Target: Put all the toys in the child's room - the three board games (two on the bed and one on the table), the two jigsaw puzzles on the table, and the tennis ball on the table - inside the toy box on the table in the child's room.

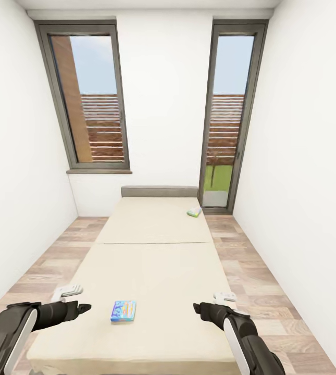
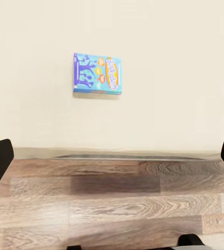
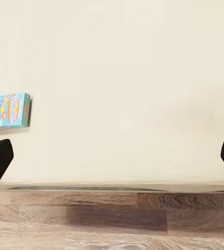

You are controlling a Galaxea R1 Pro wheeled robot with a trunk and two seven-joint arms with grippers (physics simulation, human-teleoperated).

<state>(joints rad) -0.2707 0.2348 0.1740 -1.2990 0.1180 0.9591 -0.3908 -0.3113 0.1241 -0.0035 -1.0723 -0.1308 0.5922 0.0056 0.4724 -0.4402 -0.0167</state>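
Observation:
A blue board game (image 1: pixel 123 311) lies flat on the beige bed (image 1: pixel 157 260) near its foot, between my two grippers. It also appears as a blue printed box (image 2: pixel 97 74) in the left wrist view and at the edge (image 3: pixel 9 111) of the right wrist view. A second board game (image 1: pixel 194 212), pale green, lies at the bed's far right corner by the grey headboard (image 1: pixel 159 191). My left gripper (image 1: pixel 84 308) hovers open left of the blue box. My right gripper (image 1: pixel 198 308) hovers open to its right. Both are empty. The table, toy box, jigsaw puzzles and tennis ball are out of view.
White walls close in on both sides, leaving narrow strips of wood-plank floor (image 1: pixel 53 260) beside the bed. Two tall grey-framed windows (image 1: pixel 89 99) stand in the far wall. The bed's foot edge is right below my arms.

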